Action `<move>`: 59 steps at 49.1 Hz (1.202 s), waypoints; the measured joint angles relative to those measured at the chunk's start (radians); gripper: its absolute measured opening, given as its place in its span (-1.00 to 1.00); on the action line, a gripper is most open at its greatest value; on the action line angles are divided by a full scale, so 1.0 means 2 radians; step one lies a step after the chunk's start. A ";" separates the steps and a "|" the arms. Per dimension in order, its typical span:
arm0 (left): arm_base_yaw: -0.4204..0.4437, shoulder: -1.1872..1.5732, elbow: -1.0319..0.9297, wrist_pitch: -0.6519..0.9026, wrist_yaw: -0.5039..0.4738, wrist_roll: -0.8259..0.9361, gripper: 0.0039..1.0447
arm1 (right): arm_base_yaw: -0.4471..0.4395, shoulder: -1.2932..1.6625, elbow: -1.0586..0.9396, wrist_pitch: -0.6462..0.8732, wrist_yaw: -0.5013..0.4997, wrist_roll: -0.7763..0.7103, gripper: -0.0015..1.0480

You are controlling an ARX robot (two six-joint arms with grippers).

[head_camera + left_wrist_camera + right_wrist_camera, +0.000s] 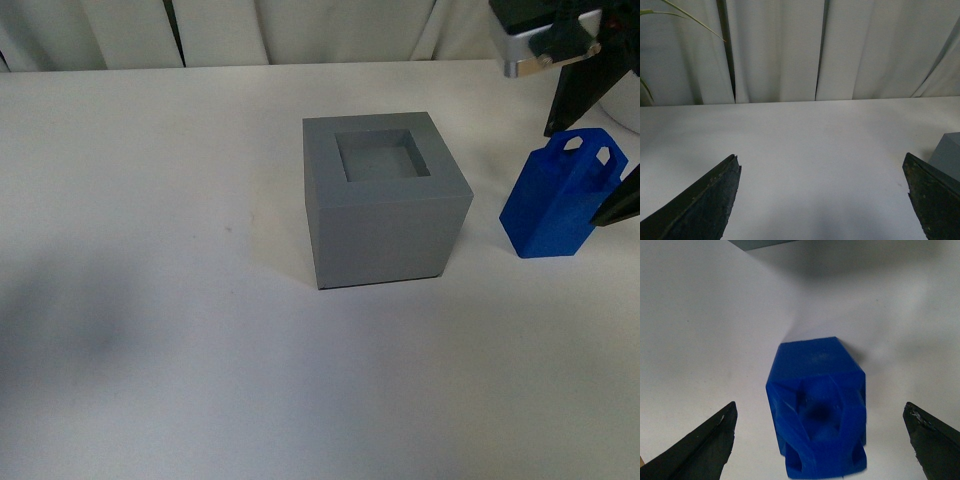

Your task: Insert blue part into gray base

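The gray base stands mid-table, and its square recess faces up and is empty. The blue part stands upright on the table to the right of the base, apart from it, with its two handle loops on top. My right gripper is open and hangs over the blue part, one finger on either side, not touching it. In the right wrist view the blue part sits between the spread fingers of the right gripper. My left gripper is open and empty above bare table. A corner of the base shows beside it.
The white table runs back to a white curtain. A green plant leaf shows at the back in the left wrist view. An edge of the gray base shows in the right wrist view.
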 joint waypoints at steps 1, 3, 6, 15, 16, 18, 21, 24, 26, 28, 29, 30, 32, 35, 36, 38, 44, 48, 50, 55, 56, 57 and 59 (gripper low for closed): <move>0.000 0.000 0.000 0.000 0.000 0.000 0.89 | 0.001 0.003 0.000 -0.001 0.000 -0.001 0.86; 0.000 0.000 0.000 0.000 0.000 0.000 0.89 | 0.004 0.007 0.000 0.000 0.003 -0.003 0.86; 0.000 0.000 0.000 0.000 0.000 0.000 0.89 | 0.006 0.012 0.000 0.006 0.006 -0.004 0.86; 0.000 0.000 0.000 0.000 0.000 0.000 0.89 | 0.007 0.026 0.003 0.011 0.007 -0.004 0.86; 0.000 0.000 0.000 0.000 0.000 0.000 0.89 | 0.007 0.027 0.003 0.011 0.007 -0.004 0.86; 0.000 0.000 0.000 0.000 0.000 0.000 0.89 | 0.006 0.029 0.003 0.011 0.008 -0.004 0.86; 0.000 0.000 0.000 0.000 0.000 0.000 0.89 | 0.006 0.031 0.003 0.014 0.008 -0.004 0.86; 0.000 0.000 0.000 0.000 0.000 0.000 0.89 | 0.006 0.031 0.003 0.020 0.012 -0.003 0.75; 0.000 0.000 0.000 0.000 0.000 0.000 0.89 | 0.005 0.031 0.003 0.021 0.013 -0.003 0.58; 0.000 0.000 0.000 0.000 0.000 0.000 0.89 | 0.004 0.031 0.003 0.021 0.013 -0.003 0.41; 0.000 0.000 0.000 0.000 0.000 0.000 0.89 | 0.004 0.031 0.003 0.021 0.014 -0.003 0.34; 0.000 0.000 0.000 0.000 0.000 0.000 0.89 | 0.004 0.031 0.003 0.021 0.013 -0.003 0.31; 0.000 0.000 0.000 0.000 0.000 0.000 0.89 | 0.003 0.031 0.003 0.020 0.013 -0.003 0.21; 0.000 0.000 0.000 0.000 0.000 0.000 0.89 | 0.002 0.031 0.004 0.017 0.013 -0.003 0.04; 0.000 0.000 0.000 0.000 0.000 0.000 0.89 | 0.002 0.031 0.004 0.016 0.012 -0.003 0.00; 0.000 0.000 0.000 0.000 0.000 0.000 0.89 | 0.001 0.031 0.007 0.014 0.010 -0.003 -0.08; 0.000 0.000 0.000 0.000 0.000 0.000 0.89 | -0.002 0.031 0.017 0.003 0.002 -0.001 -0.11; 0.000 0.000 0.000 0.000 0.000 0.000 0.89 | -0.002 0.028 0.028 -0.006 -0.005 0.001 -0.11; 0.000 0.000 0.000 0.000 0.000 0.000 0.89 | -0.002 0.025 0.036 -0.014 -0.012 0.003 -0.11; 0.000 0.000 0.000 0.000 0.000 0.000 0.89 | 0.000 0.015 0.056 -0.032 -0.029 0.006 -0.11; 0.000 0.000 0.000 0.000 0.000 0.000 0.89 | 0.000 0.014 0.058 -0.034 -0.032 0.007 -0.11; 0.000 0.000 0.000 0.000 0.000 0.000 0.89 | 0.002 0.012 0.065 -0.038 -0.035 0.008 -0.11; 0.000 0.000 0.000 0.000 0.000 0.000 0.89 | 0.005 0.006 0.079 -0.047 -0.044 0.010 -0.11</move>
